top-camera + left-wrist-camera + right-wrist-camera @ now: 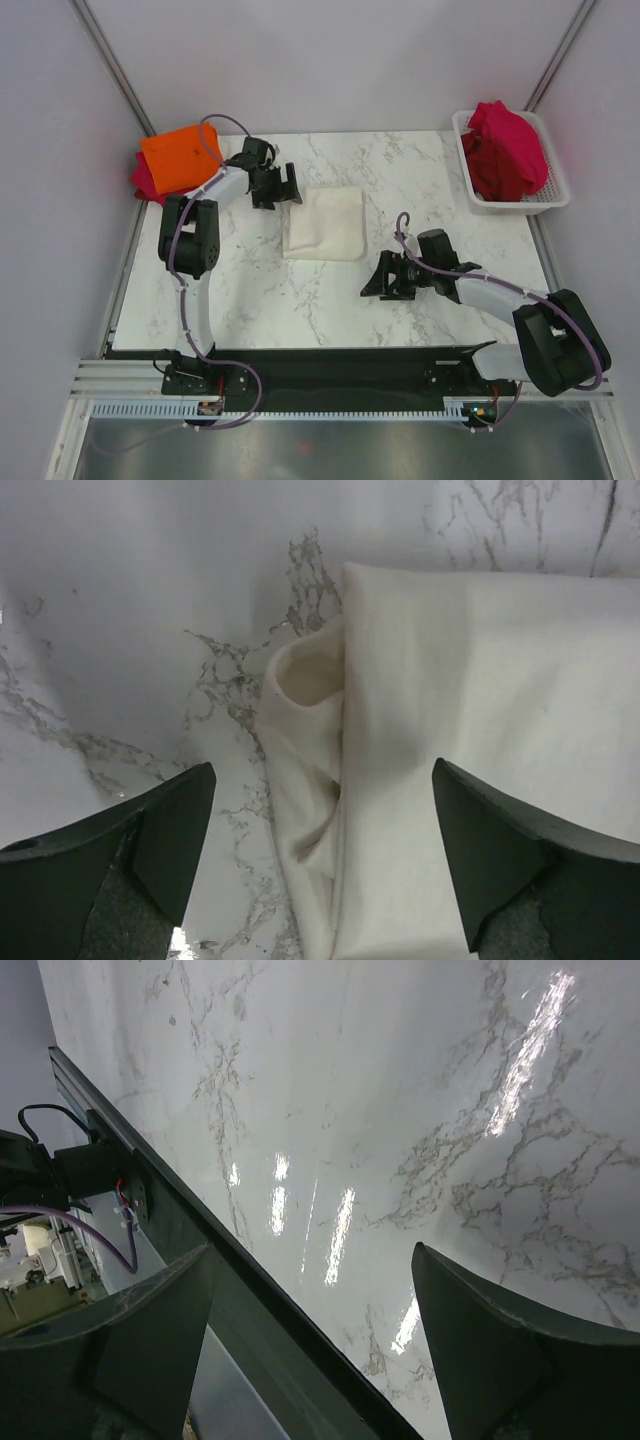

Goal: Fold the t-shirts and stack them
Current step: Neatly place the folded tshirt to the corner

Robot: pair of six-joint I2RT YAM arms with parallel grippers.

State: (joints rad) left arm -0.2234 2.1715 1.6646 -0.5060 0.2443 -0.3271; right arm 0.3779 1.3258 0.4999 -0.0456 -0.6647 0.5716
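A folded cream-white t-shirt [325, 222] lies flat in the middle of the marble table. My left gripper [277, 186] hovers open at its far left corner. In the left wrist view the shirt's folded edge [480, 680] runs between the spread fingers of that gripper [325, 850], and nothing is gripped. A bright orange t-shirt [180, 158] sits folded on a crimson red one [143, 180] at the far left. My right gripper [385, 277] stands open over bare marble, front right of the cream shirt. The right wrist view shows this gripper [315, 1330] with only table between its fingers.
A white mesh basket [555, 195] at the far right corner holds a heap of crimson red t-shirts [505, 150]. The table's dark near edge rail [250, 1290] crosses the right wrist view, with cables beyond it. Grey walls close in the back and sides.
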